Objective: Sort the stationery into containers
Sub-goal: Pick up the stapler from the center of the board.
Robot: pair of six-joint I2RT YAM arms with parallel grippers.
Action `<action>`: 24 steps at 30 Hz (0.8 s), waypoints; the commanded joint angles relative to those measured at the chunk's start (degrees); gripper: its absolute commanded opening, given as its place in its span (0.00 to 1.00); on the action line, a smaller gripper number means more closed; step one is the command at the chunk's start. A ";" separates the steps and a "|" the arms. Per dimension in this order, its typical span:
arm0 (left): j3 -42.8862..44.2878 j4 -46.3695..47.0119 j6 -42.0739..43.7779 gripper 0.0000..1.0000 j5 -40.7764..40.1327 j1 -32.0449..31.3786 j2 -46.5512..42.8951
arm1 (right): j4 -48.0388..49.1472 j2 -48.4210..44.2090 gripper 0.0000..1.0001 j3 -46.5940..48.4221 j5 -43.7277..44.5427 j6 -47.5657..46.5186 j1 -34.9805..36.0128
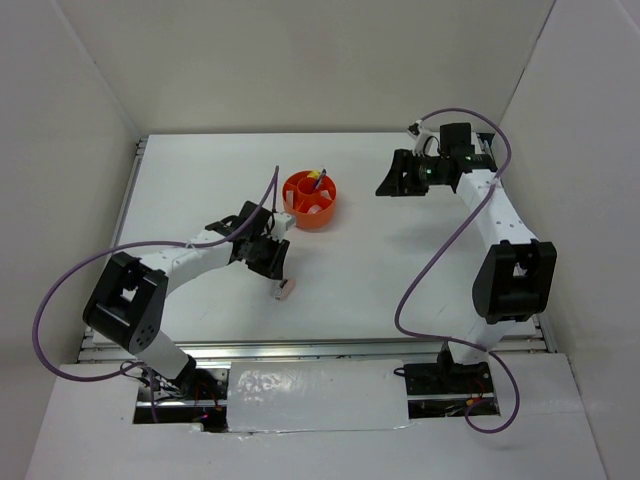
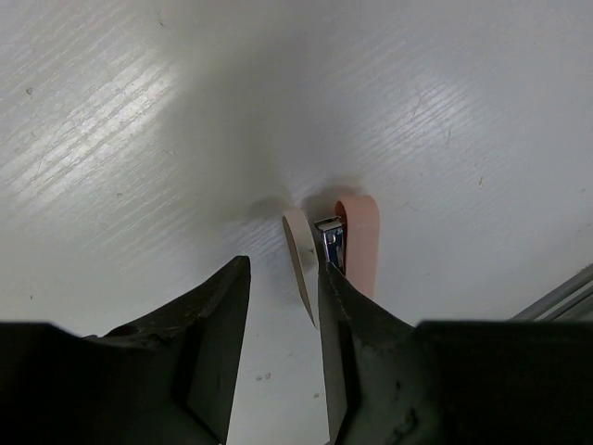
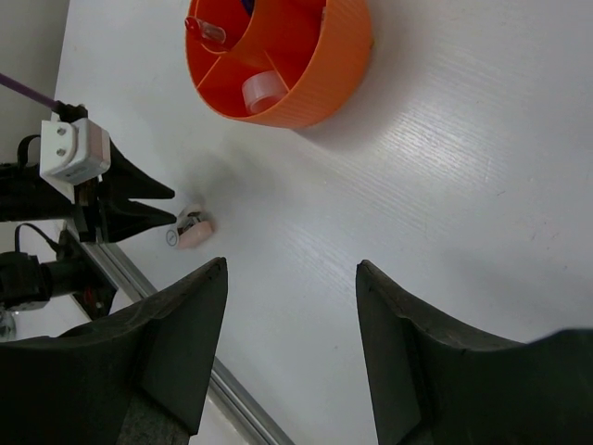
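Observation:
The round orange organizer [image 1: 315, 222] stands mid-table, its ribbed wall [image 3: 320, 93] also in the right wrist view. It holds a white tape ring [image 3: 262, 88], a red pen [image 3: 206, 28] and a pen tip [image 1: 318, 180] sticking up. A pink-white piece [image 1: 286, 288] lies near the table's front edge. My left gripper [image 1: 279, 268] is right over that piece [image 2: 359, 243]. Its jaws stand apart, the white flap [image 2: 298, 255] just ahead of the gap and the right fingertip [image 2: 326, 278] against the piece. My right gripper [image 3: 292, 267] hangs open and empty at the far right [image 1: 405, 175].
The metal rail of the table's front edge [image 2: 565, 297] runs just in front of the pink-white piece. The left arm's purple cable [image 1: 60, 290] loops over the near left. White walls close in the table on three sides.

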 commanded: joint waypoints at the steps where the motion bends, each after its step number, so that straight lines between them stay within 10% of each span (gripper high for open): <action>1: 1.46 2.16 -1.26 0.47 1.88 0.00 0.55 | 1.96 -2.67 0.64 -0.81 -1.44 0.31 0.02; 24: -1.62 1.37 -3.10 0.35 -3.40 -3.34 0.11 | 2.49 -2.40 0.63 -1.86 -1.44 0.92 1.78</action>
